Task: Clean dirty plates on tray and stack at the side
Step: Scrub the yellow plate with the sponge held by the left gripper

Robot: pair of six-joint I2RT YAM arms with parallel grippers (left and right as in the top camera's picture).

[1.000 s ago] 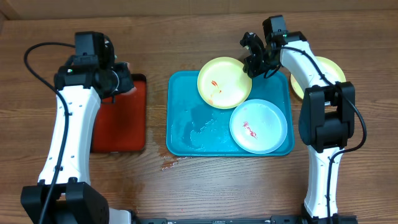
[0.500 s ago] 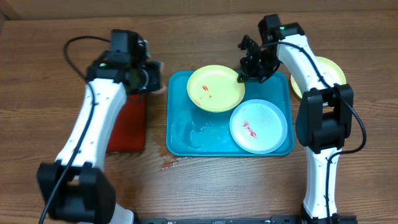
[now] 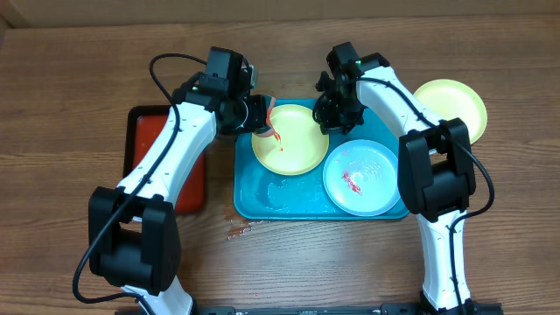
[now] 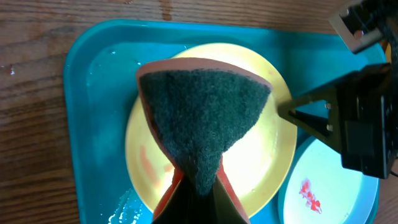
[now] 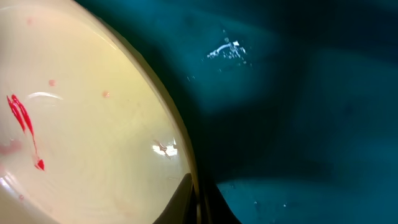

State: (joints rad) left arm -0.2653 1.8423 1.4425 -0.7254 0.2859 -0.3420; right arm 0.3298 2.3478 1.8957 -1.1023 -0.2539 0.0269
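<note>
Turquoise tray (image 3: 262, 188) holds a yellow-green plate (image 3: 297, 153), streaked red at its 9 o'clock, and a light blue plate (image 3: 372, 184) (pale centre, red smears). The sponge (image 4: 205, 118) is dark green, backed orange-red. A second yellow-green plate (image 3: 459, 105) lies at 2 o'clock on the brown wood-grain table (image 3: 306, 262).

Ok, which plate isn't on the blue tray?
The yellow-green plate at the far right, on the table. The other yellow-green plate and the light blue plate are in the tray.

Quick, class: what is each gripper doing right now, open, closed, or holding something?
Left gripper: closed on the sponge, over the yellow-green plate on the tray.
Right gripper: closed on that plate's rim.
</note>
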